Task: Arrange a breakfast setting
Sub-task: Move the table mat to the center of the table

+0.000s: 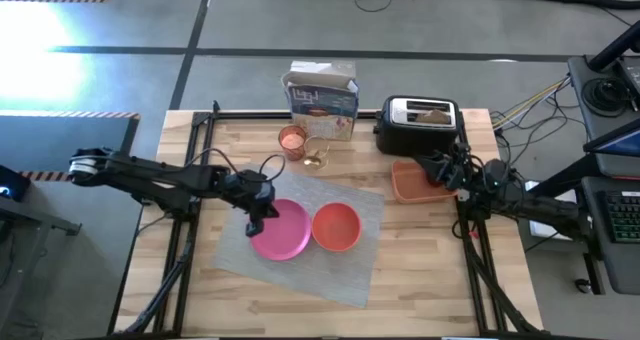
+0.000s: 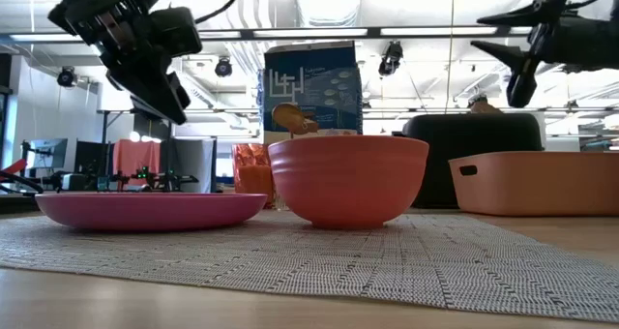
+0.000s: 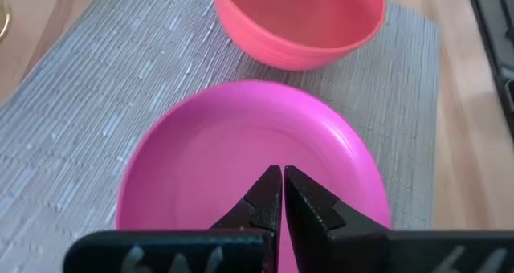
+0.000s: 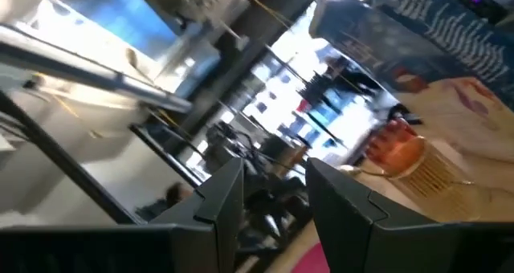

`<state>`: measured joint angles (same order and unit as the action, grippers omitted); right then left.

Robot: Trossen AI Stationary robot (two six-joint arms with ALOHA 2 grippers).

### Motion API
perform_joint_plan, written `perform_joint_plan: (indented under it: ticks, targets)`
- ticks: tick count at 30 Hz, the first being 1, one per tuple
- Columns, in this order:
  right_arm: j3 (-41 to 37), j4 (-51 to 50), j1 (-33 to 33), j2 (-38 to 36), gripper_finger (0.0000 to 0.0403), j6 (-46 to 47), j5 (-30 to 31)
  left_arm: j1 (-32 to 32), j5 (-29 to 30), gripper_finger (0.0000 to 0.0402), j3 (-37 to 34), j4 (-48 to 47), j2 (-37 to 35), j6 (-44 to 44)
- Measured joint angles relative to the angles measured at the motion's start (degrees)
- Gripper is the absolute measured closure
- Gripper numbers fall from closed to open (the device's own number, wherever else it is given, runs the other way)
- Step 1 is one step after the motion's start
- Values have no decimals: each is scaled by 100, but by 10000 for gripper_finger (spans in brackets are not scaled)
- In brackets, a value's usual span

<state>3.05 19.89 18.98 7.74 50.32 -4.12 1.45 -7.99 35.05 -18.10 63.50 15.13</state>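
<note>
A grey woven placemat lies on the table's middle. A round pink plate and an orange bowl rest on it side by side. My left gripper hangs shut and empty just above the plate, over its left part. At the far side stand a translucent orange cup and a clear glass with a gold spoon in it. Toast sticks up from the toaster. My right gripper is raised at the right, open and empty.
A black-and-silver toaster stands at the far right, with a rectangular orange tray in front of it, under my right gripper. A blue cereal box stands at the far edge. Bare wood lies near the front edge.
</note>
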Motion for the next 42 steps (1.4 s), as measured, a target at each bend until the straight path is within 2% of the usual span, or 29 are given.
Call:
perform_joint_plan:
  ticks: [4, 10, 13, 18, 22, 26, 29, 34, 39, 42]
  targets:
    - [570, -902, 2, 609, 275, -364, 29, 39, 1, 402, 26, -467, -410, 148]
    - [1796, -2263, -107, 1987, 275, -992, 66, 37, -41, 402, 68, -1255, -1032, -66]
    - [2425, -2940, -322, 2714, 280, -1036, 66, 39, -117, 402, 68, -1823, -1114, -91]
    - [3337, -3772, -1069, 3886, 299, -971, 88, 35, 105, 402, 89, -2628, -1079, 748]
    - [3906, -4164, -1815, 4850, 315, -753, 198, 44, 111, 402, 83, -2943, -1080, 630]
    - [4395, -4783, -2510, 5732, 327, -548, 557, 44, 170, 402, 31, -3129, -1094, 317]
    - [4656, -4842, -2935, 6285, 332, -363, 892, 44, 383, 402, -60, -3196, -1107, 326]
    - [5006, -4865, -3430, 7041, 333, -8, 1028, 44, 489, 402, -153, -3157, -1170, 414]
    - [5234, -4832, -3765, 7635, 334, 448, 1073, 43, 1170, 402, -178, -3144, -1183, 1242]
    - [5312, -4881, -3907, 8017, 333, 608, 1057, 44, 1196, 402, -309, -3105, -1190, 1462]
